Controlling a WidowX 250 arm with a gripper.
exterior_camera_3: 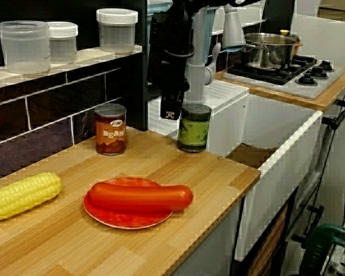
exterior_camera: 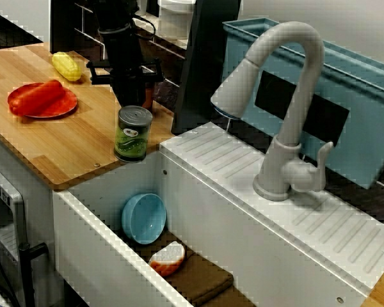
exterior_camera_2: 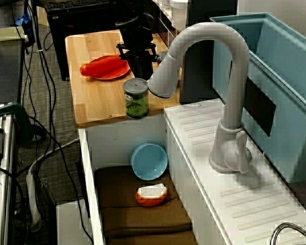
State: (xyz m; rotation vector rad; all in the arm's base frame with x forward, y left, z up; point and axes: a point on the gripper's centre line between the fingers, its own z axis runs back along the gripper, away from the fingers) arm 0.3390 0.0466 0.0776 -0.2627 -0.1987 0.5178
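My black gripper [exterior_camera_3: 172,110] hangs just above the wooden counter [exterior_camera_3: 178,172], its tips pointing down. It is nearest the green-labelled can [exterior_camera_3: 194,127], which stands upright just to its right in the counter-level view. A brown bean can [exterior_camera_3: 110,129] stands to its left by the dark tiled wall. In the view over the sink the gripper [exterior_camera: 133,96] sits directly behind the green can [exterior_camera: 133,133]. Nothing shows between the fingers, and I cannot make out the gap between them. A red sausage [exterior_camera_3: 139,196] lies on a red plate [exterior_camera_3: 126,221] nearer the counter's front.
A yellow corn cob [exterior_camera_3: 20,195] lies left of the plate. In the sink lie a blue bowl [exterior_camera: 144,217] and an orange-and-white piece [exterior_camera: 168,258] on a brown mat. A grey faucet [exterior_camera: 288,96], a blue bin [exterior_camera: 365,109] and clear containers [exterior_camera_3: 23,46] stand around.
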